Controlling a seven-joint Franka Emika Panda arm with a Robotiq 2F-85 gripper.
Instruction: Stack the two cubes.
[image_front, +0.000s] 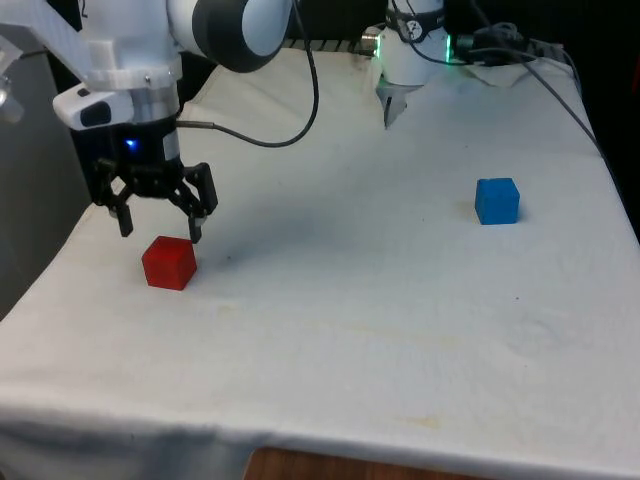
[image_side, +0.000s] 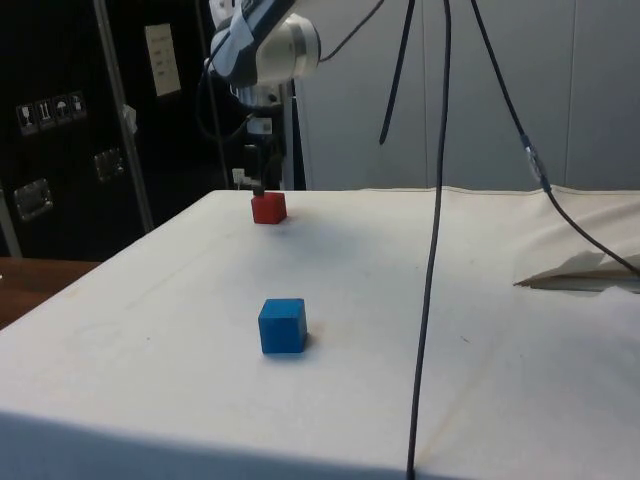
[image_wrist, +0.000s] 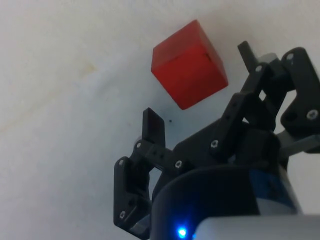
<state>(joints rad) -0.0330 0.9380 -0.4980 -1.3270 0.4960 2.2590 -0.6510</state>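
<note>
A: Any writing you can read?
B: None legible. Front view: your gripper (image_front: 160, 226) hangs wide open above the red cube (image_front: 168, 263) at the white-clothed desk's (image_front: 360, 290) left; blue cube (image_front: 497, 200) far right.
A: Side view?
B: Unreadable labels (image_side: 160, 58) on dark cabinets.

Side view: gripper (image_side: 258, 186) just above the red cube (image_side: 268, 208); finger spacing unreadable there. Cube's far faces unseen.
</note>
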